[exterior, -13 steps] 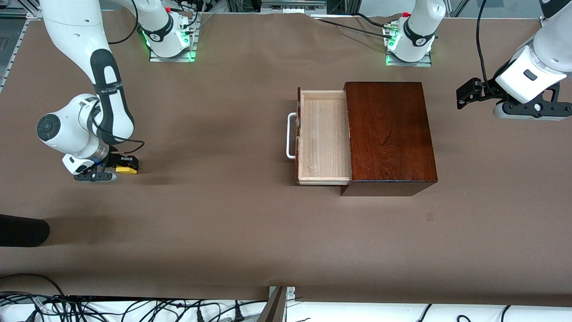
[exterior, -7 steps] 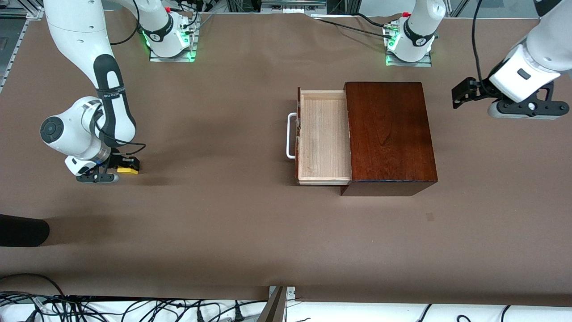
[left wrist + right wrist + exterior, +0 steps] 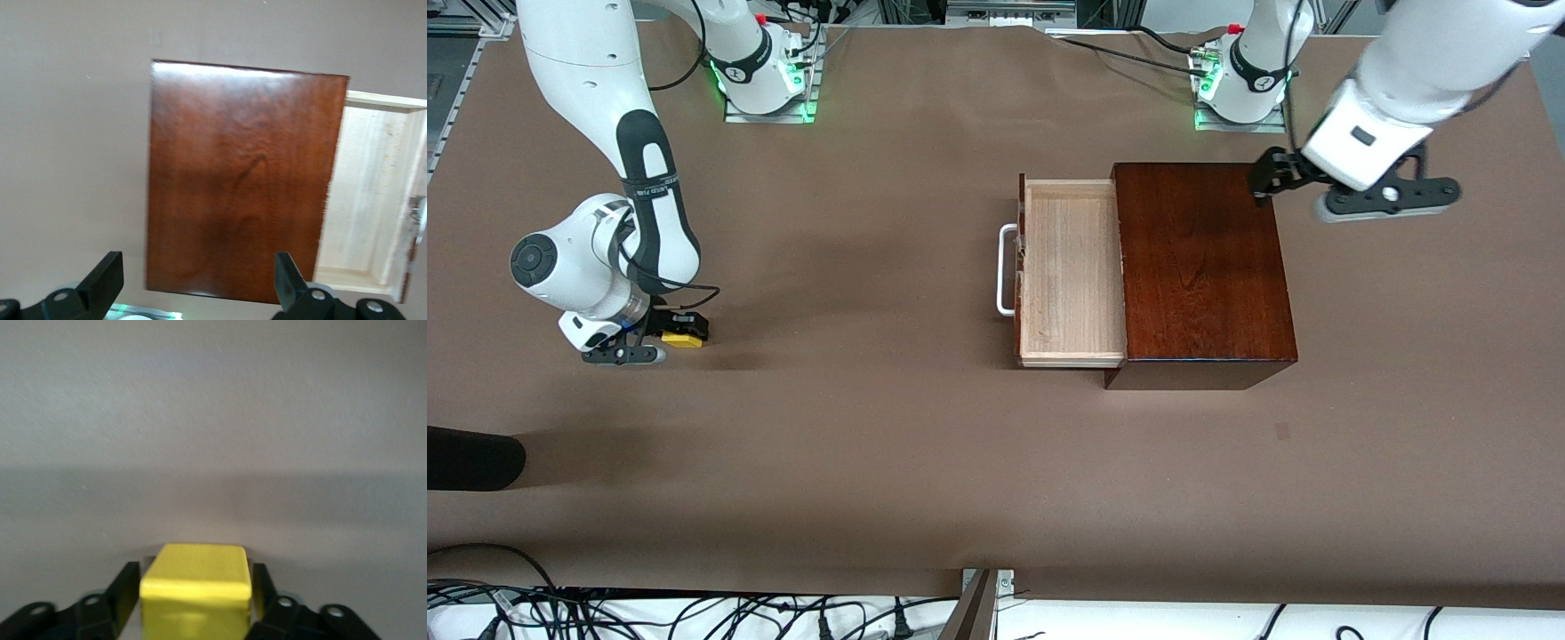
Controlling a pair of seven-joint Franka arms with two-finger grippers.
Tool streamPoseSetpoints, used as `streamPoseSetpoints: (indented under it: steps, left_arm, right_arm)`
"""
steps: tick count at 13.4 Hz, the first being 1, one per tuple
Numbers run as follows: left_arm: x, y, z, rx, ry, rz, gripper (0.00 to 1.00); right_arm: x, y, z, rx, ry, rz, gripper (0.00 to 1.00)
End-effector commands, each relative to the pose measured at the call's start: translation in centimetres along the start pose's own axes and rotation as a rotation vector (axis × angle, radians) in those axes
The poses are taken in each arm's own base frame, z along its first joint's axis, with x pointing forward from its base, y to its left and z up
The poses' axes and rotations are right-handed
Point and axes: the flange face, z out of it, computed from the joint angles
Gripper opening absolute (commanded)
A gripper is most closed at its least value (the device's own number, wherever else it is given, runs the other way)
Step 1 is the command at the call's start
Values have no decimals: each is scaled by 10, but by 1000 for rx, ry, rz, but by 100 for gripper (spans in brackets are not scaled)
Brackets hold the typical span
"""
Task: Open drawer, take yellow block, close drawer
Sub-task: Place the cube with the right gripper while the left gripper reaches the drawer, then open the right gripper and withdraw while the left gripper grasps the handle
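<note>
The drawer [image 3: 1072,271] stands pulled out of the mahogany box [image 3: 1200,267], its pale tray empty and its white bar handle [image 3: 1005,271] toward the right arm's end of the table. My right gripper [image 3: 685,331] is low over the table near the right arm's end, opening around the yellow block [image 3: 682,340]. In the right wrist view the block [image 3: 197,593] fills the gap between the black fingers [image 3: 123,587]. My left gripper [image 3: 1261,182] is open and empty over the box's corner nearest the left arm's base. The left wrist view shows the box top [image 3: 240,180] and the tray [image 3: 363,200].
A dark rounded object [image 3: 471,458] lies at the table edge at the right arm's end, nearer the front camera. Cables [image 3: 694,613] run along the near edge. The arm bases [image 3: 765,76] stand along the table's back edge.
My left arm has swung from beside the box to over its back corner. My right gripper with the yellow block has barely shifted. The drawer has not moved.
</note>
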Motion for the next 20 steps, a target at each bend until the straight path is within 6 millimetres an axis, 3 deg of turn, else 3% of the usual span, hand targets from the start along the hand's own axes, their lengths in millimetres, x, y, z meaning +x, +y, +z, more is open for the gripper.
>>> streamPoseSetpoints:
  steps: [1, 5, 8, 12, 17, 18, 20]
  left_arm:
    - [-2, 43, 7, -17, -25, -64, 100]
    - [-15, 121, 25, -19, -36, -176, 100]
    - [-27, 169, 50, -25, -34, -271, 100]
    - [-53, 264, 92, -38, -59, -451, 100]
    - [-75, 364, 157, -94, -87, -725, 100]
    - [-79, 381, 170, -104, -93, -772, 100]
    - [-78, 400, 192, -131, -107, -899, 100]
  right_arm:
    - [18, -7, -20, 35, 10, -39, 100]
    - [41, -5, -84, 50, 0, -111, 100]
    - [60, -8, -133, 59, -22, -160, 100]
    - [78, -10, -189, 33, -60, -210, 100]
    - [82, -15, -233, 8, -64, -200, 100]
    - [82, -23, -237, 0, -66, -198, 100]
    - [75, -26, -251, 3, -58, -179, 100]
